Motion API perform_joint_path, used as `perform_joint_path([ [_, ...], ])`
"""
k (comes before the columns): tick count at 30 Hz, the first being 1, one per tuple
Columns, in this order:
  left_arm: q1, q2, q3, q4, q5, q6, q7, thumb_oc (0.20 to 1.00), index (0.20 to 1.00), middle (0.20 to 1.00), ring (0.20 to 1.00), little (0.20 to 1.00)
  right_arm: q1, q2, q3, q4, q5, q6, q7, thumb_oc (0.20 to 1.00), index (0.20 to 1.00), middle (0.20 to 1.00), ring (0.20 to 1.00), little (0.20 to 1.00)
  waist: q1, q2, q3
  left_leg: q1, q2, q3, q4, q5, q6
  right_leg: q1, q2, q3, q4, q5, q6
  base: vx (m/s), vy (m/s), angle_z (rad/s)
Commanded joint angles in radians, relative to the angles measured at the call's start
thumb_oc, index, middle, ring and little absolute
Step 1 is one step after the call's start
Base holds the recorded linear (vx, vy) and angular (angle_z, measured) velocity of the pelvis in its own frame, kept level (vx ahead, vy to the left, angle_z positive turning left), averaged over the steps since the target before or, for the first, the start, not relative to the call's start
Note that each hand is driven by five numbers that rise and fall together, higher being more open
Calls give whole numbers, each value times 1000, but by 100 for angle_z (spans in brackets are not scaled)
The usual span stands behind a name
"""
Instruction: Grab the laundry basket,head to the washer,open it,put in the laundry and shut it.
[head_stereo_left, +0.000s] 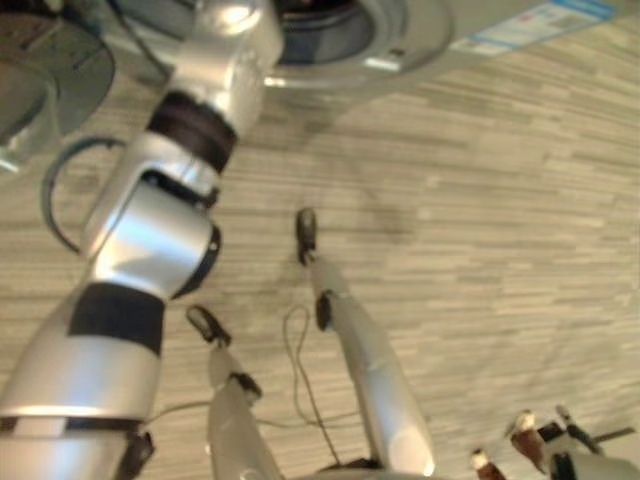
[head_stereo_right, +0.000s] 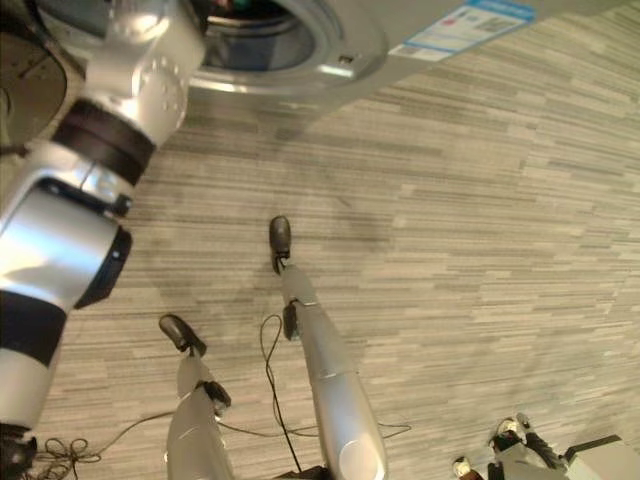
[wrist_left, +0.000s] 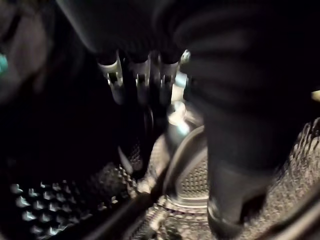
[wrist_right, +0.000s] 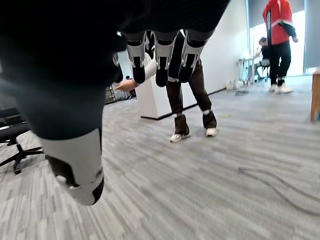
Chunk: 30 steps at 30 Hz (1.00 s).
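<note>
The washer's round opening (head_stereo_left: 330, 40) lies at the top of the eye views, and its door (head_stereo_left: 50, 70) is swung open to the left. My left arm reaches up into that opening. Inside, the left hand (wrist_left: 135, 75) hangs over the perforated metal drum (wrist_left: 195, 180) with fingers straight and nothing between them. A dark blurred mass (wrist_left: 20, 45) sits beside the hand in the drum; I cannot tell what it is. My right hand (head_stereo_right: 510, 445) is low at the bottom right over the floor, its fingers (wrist_right: 160, 55) relaxed and holding nothing.
Striped grey carpet (head_stereo_left: 480, 220) stretches in front of the washer. A label (head_stereo_left: 530, 25) sticks to the washer's front at the right. Behind me a person (wrist_right: 190, 100) stands by a white pillar, another in red (wrist_right: 277, 35) farther off, and an office chair's base (wrist_right: 15, 155) is nearby.
</note>
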Motion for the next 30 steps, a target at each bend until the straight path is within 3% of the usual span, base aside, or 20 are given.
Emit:
perform_joint_path([
  [1,111,42,-8,-130,188,-57,-67,1000,1000,1000,1000,1000,164,42,-22,0,18,-22,14,1000,1000,1000,1000,1000,-33,14,-6,172,-31,-35,89,-123,131,-17,23,46,169,-188,168,-47,65,6],
  [3,378,60,21,-292,243,-59,-112,1000,1000,1000,1000,1000,180,112,-36,-23,6,-18,37,1000,1000,1000,1000,1000,-11,26,5,195,-44,-41,90,-126,135,21,5,45,154,-181,169,-43,66,2],
  [4,393,63,24,-305,247,-55,-111,1000,1000,1000,1000,1000,187,112,-33,-26,5,-18,36,1000,1000,1000,1000,1000,-14,25,3,199,-44,-41,89,-126,136,26,6,44,152,-180,170,-31,79,-1],
  [6,757,83,80,-498,287,-43,-186,1000,1000,1000,1000,1000,193,175,-54,-60,-34,-5,56,1000,1000,1000,1000,1000,23,42,12,234,-63,-45,96,-143,141,97,-19,44,122,-166,174,-23,99,5],
  [7,766,85,83,-505,288,-40,-186,1000,1000,1000,1000,1000,197,174,-51,-62,-34,-4,55,1000,1000,1000,1000,1000,20,40,10,235,-64,-44,95,-141,141,100,-19,44,117,-163,173,-34,104,10],
  [8,923,82,108,-543,313,-31,-217,1000,1000,1000,1000,1000,186,178,-56,-86,-80,3,63,1000,1000,1000,1000,1000,38,46,11,256,-76,-45,105,-154,147,136,-31,44,99,-151,175,-35,64,14],
  [9,934,83,112,-550,315,-28,-218,1000,1000,1000,1000,1000,191,178,-53,-89,-82,4,62,1000,1000,1000,1000,1000,35,45,11,260,-77,-45,105,-155,148,141,-31,44,96,-149,175,-59,154,28],
  [10,1100,99,144,-613,335,-15,-256,1000,1000,1000,1000,1000,177,164,-62,-110,-122,14,64,1000,1000,1000,1000,1000,61,55,9,291,-88,-47,114,-175,153,193,-49,45,77,-133,182,-36,98,36],
  [13,1263,112,175,-691,332,7,-293,1000,1000,1000,1000,1000,180,153,-49,-130,-155,25,75,1000,1000,1000,1000,1000,77,60,2,335,-103,-49,122,-200,162,262,-58,45,52,-117,190,-36,102,18],
  [14,1319,151,183,-734,338,18,-319,1000,1000,1000,1000,1000,162,100,-29,-130,-191,19,56,1000,1000,1000,1000,1000,93,63,-1,346,-107,-51,125,-206,165,279,-63,44,47,-113,189,-28,81,5],
  [15,1392,173,202,-760,352,23,-332,1000,1000,1000,1000,1000,182,107,-30,-163,-202,20,86,1000,1000,1000,1000,1000,94,62,-8,371,-108,-49,125,-213,164,314,-68,41,38,-110,195,-4,78,-1],
  [19,1531,183,252,-803,381,47,-377,1000,1000,1000,1000,1000,233,80,-59,-129,-225,49,117,1000,1000,1000,1000,1000,121,64,-55,487,-118,-55,106,-230,173,442,-80,44,7,-101,207,38,83,0],
  [20,1579,183,273,-809,394,43,-386,1000,1000,1000,1000,1000,251,63,-69,-114,-241,60,130,1000,1000,1000,1000,1000,131,53,-85,514,-131,-54,103,-208,173,488,-96,31,-20,-77,195,21,66,12],
  [30,1683,132,412,-766,447,39,-363,1000,1000,1000,1000,1000,304,50,-91,-70,-292,92,181,1000,1000,1000,1000,1000,187,50,-203,659,-137,-67,34,-172,160,686,-110,18,-145,-37,221,19,53,7],
])
